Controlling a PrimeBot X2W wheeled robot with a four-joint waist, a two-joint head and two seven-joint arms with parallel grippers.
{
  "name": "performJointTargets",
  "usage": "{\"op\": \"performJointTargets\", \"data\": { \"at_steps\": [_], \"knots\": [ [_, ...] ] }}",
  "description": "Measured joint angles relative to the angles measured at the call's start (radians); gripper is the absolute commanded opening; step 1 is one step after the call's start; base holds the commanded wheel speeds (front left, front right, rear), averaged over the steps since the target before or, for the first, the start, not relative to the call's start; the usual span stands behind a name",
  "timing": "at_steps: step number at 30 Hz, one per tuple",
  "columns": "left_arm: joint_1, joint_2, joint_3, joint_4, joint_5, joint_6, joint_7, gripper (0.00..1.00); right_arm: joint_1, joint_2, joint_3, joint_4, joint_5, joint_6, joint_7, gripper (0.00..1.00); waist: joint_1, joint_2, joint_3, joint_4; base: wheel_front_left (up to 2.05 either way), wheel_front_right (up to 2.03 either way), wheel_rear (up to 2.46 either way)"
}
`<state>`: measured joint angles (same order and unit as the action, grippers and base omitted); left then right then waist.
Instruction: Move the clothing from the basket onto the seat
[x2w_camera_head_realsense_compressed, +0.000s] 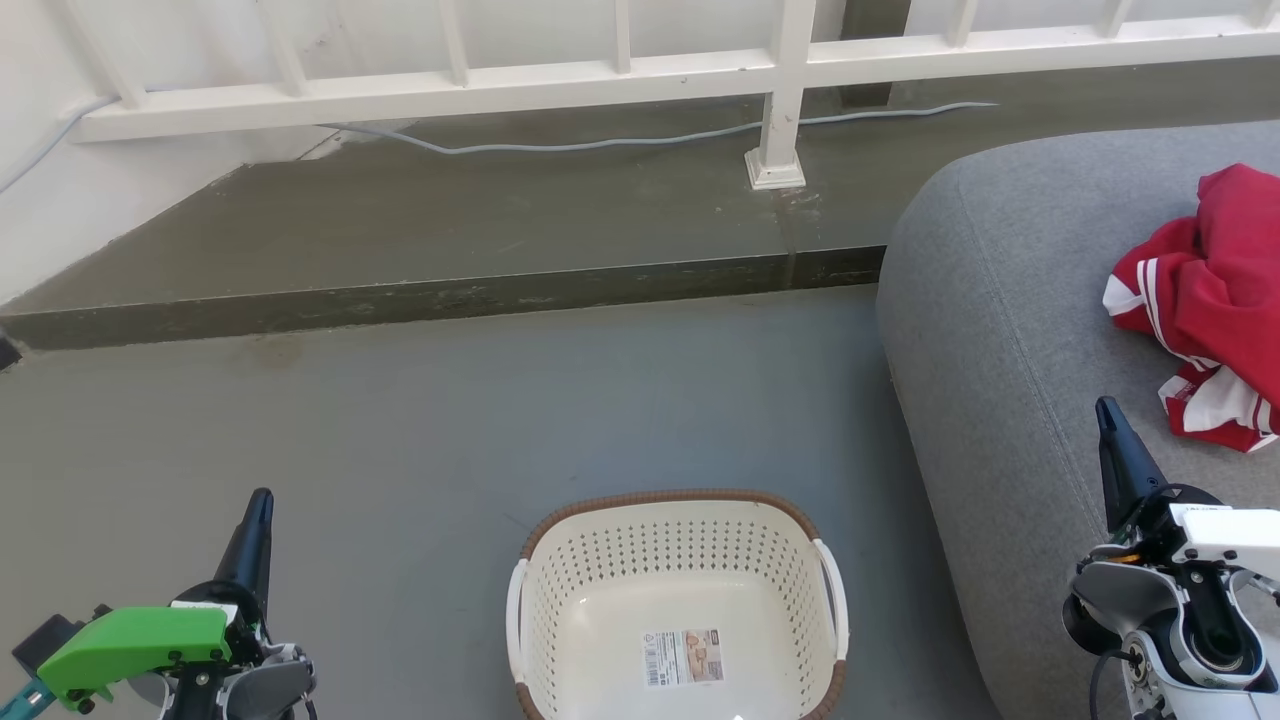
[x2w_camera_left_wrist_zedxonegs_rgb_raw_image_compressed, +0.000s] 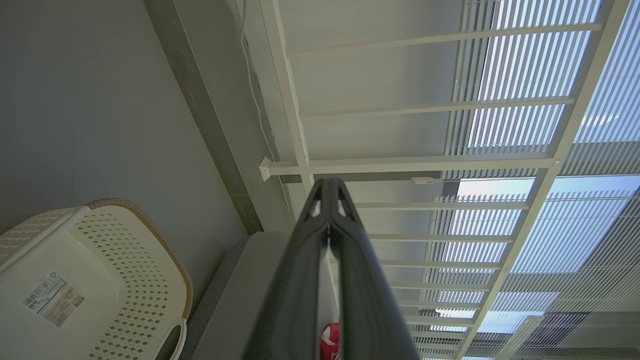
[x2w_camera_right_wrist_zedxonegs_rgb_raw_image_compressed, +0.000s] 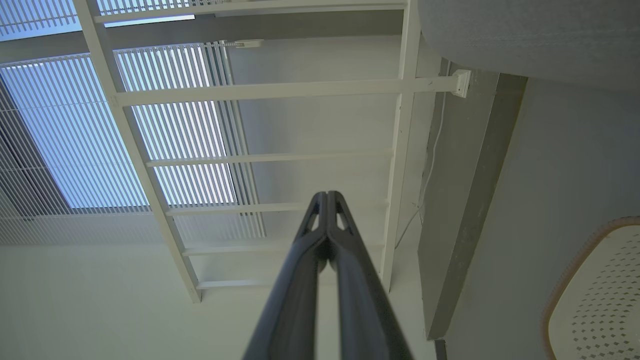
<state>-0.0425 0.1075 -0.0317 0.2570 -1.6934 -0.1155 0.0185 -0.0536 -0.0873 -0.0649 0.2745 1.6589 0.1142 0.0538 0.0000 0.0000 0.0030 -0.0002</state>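
**1. My left gripper** (x2w_camera_head_realsense_compressed: 261, 503). Two long dark fingers pressed together at the tips, with nothing between them. It hangs above the floor (x2w_camera_head_realsense_compressed: 400, 430), fingers pointing toward the step. A green cover (x2w_camera_head_realsense_compressed: 140, 640) sits on the wrist behind it.

**2. My right gripper** (x2w_camera_head_realsense_compressed: 1106, 408). Fingers likewise closed tip to tip and holding nothing. It is poised over the near part of the seat, close to the seat's stitched seam (x2w_camera_head_realsense_compressed: 1050, 400), with its white and grey wrist housing (x2w_camera_head_realsense_compressed: 1190, 590) behind.

**3. The basket** (x2w_camera_head_realsense_compressed: 680, 497). Cream perforated plastic with a brown woven-look rim and a white handle on each side. It stands upright on the floor between my two grippers, near the seat's rounded left edge but apart from it. A label sticker (x2w_camera_head_realsense_compressed: 684, 656) lies in plain sight on its floor.

**4. The seat** (x2w_camera_head_realsense_compressed: 1000, 330). A large grey upholstered cushion resting on the floor to my right, its far corner lying over the step.

**5. The clothing** (x2w_camera_head_realsense_compressed: 1220, 290). Bright red fabric with white stripes and trim, lying crumpled on top of the seat beyond my right gripper. It is toward the seat's right side, where the head view's edge cuts it off. It is well apart from the basket, and neither gripper touches it.

**6. The surroundings.**
- A raised concrete step (x2w_camera_head_realsense_compressed: 400, 220) runs across the far side of the floor.
- A white railing (x2w_camera_head_realsense_compressed: 600, 75) stands on the step, its post base (x2w_camera_head_realsense_compressed: 775, 170) near the seat's far corner.
- A pale cable (x2w_camera_head_realsense_compressed: 600, 143) trails along the step beneath the railing.
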Motion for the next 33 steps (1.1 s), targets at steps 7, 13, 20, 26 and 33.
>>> {"op": "performJointTargets", "data": {
  "at_steps": [7, 13, 20, 26, 33],
  "knots": [
    [0.000, 0.000, 0.001, 0.004, 0.000, -0.001, 0.000, 0.00, 0.000, 0.000, -0.001, 0.001, 0.000, 0.000, 0.000, 0.00, 0.0000, 0.0000, 0.000, 0.000, 0.00, 0.00, 0.00],
    [0.000, 0.000, 0.001, 0.007, 0.000, -0.003, 0.008, 0.00, 0.000, 0.000, -0.001, 0.002, 0.000, 0.000, 0.000, 0.00, 0.0000, 0.0000, 0.000, 0.000, 0.00, 0.00, 0.00],
    [-0.001, 0.000, 0.002, 0.011, 0.000, -0.003, 0.008, 0.00, 0.000, 0.001, -0.002, 0.003, 0.000, 0.000, 0.000, 0.00, 0.0000, 0.0000, 0.000, 0.000, 0.00, 0.00, 0.00],
    [-0.001, -0.001, 0.002, 0.014, 0.000, -0.003, 0.008, 0.00, 0.000, 0.001, -0.003, 0.004, 0.000, 0.000, 0.000, 0.00, 0.0000, 0.0000, 0.000, 0.000, 0.00, 0.00, 0.00],
    [-0.001, -0.001, 0.003, 0.016, 0.000, -0.003, 0.008, 0.00, 0.000, 0.003, -0.004, 0.006, 0.000, 0.000, 0.000, 0.00, 0.0000, 0.0000, 0.000, 0.000, 0.00, 0.00, 0.00]
  ]
}}
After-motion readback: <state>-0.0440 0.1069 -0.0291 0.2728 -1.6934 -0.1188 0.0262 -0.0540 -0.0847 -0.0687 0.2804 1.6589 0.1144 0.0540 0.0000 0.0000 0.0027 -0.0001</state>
